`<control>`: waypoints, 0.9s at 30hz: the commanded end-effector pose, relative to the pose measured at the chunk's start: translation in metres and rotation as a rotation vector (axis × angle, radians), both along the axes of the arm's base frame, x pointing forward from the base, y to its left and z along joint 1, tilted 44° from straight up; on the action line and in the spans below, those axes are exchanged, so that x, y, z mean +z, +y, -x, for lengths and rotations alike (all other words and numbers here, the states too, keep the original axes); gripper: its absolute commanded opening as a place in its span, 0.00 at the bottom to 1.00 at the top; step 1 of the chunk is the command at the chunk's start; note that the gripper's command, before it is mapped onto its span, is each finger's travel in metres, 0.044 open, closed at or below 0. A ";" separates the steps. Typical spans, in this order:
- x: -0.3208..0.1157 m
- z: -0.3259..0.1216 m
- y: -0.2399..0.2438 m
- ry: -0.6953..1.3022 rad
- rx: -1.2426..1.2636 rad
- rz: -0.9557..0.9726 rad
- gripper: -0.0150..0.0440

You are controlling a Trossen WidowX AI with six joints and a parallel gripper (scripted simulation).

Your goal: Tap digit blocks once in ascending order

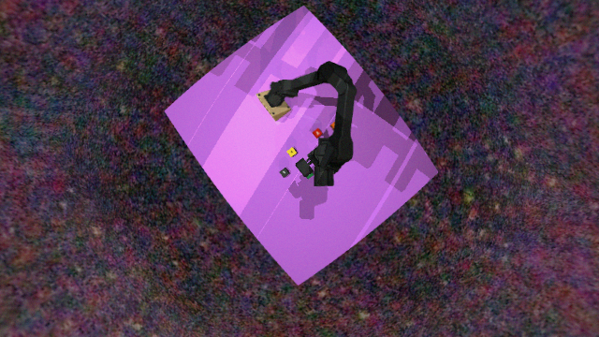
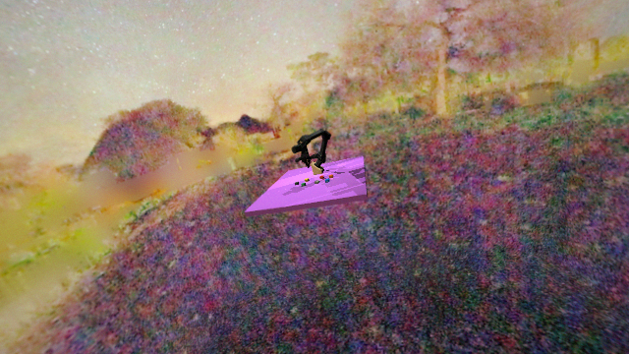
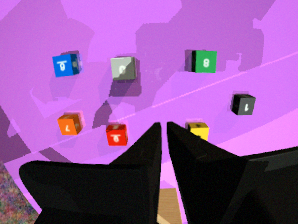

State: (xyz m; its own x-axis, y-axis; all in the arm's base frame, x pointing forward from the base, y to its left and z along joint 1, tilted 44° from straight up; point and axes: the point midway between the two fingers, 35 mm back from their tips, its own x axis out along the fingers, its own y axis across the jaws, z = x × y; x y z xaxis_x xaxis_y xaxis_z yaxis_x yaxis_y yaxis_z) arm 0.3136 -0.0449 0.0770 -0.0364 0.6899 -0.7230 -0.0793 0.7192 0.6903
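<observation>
Apparently between taps, a closed, empty claw (image 1: 309,160) (image 2: 321,170) (image 3: 162,127) hovers above seven numbered blocks (image 3: 243,104), the next move calling for lowering onto whichever digit follows.

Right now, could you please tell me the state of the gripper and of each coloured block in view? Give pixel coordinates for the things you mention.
Black parallel-jaw gripper (image 3: 162,127): closed, nothing between its tips.
Blue cube (image 3: 62,66): on the table, ungripped.
Grey cube (image 3: 123,69): same.
Green cube (image 3: 205,62): same.
Black cube (image 3: 245,105): same.
Orange cube (image 3: 68,125): same.
Red cube (image 3: 116,136): same.
Yellow cube (image 3: 199,132): same, partly hidden by the gripper.
</observation>
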 end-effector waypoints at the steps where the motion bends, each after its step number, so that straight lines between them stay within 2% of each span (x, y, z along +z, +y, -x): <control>1: 0.027 0.035 0.027 0.004 -0.004 -0.004 0.29; 6: 0.045 0.079 0.055 0.006 -0.004 -0.006 0.29; 12: 0.046 0.081 0.056 0.007 -0.004 -0.007 0.29; 20: -0.010 0.083 0.111 0.005 -0.004 -0.009 0.29; 27: -0.013 0.084 0.114 0.005 -0.004 -0.009 0.29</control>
State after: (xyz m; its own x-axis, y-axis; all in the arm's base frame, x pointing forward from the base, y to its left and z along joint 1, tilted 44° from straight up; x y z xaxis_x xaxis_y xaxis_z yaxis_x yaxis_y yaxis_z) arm 0.2314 0.0656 0.0662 -0.0420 0.6941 -0.7187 -0.0759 0.7150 0.6950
